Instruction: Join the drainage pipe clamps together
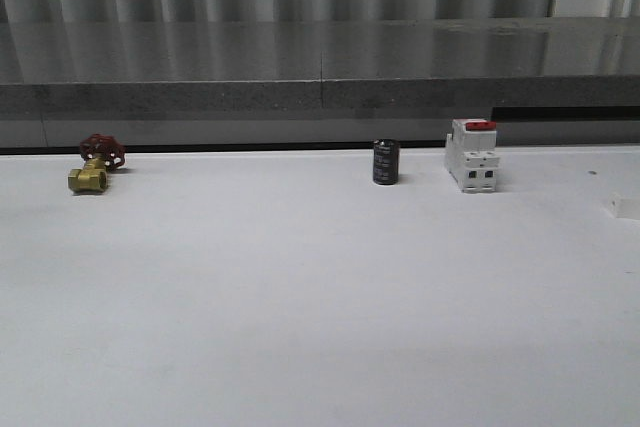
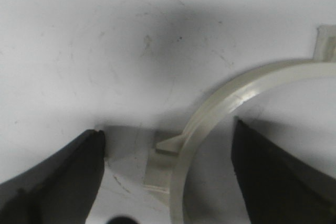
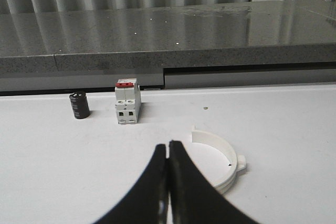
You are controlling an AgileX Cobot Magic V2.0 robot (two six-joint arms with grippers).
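Front view: brass valve with red handwheel (image 1: pixel 94 167), black cylindrical capacitor (image 1: pixel 386 162), white boxy breaker with red top (image 1: pixel 472 154) along white table (image 1: pixel 300 297).

Left wrist view: left gripper (image 2: pixel 168 166) spread around translucent white plastic half-ring clamp (image 2: pixel 210 124).

Right wrist view: right gripper (image 3: pixel 168 182) pressed together, empty, well above the table, short of second white semicircular clamp (image 3: pixel 223 161) lying flat.

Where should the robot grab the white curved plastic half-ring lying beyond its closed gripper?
Probably the thin curved wall of the white plastic half-ring, mid-arc, coming straight down with one finger inside and one outside. It lies flat, and the end tab sticks out awkwardly.
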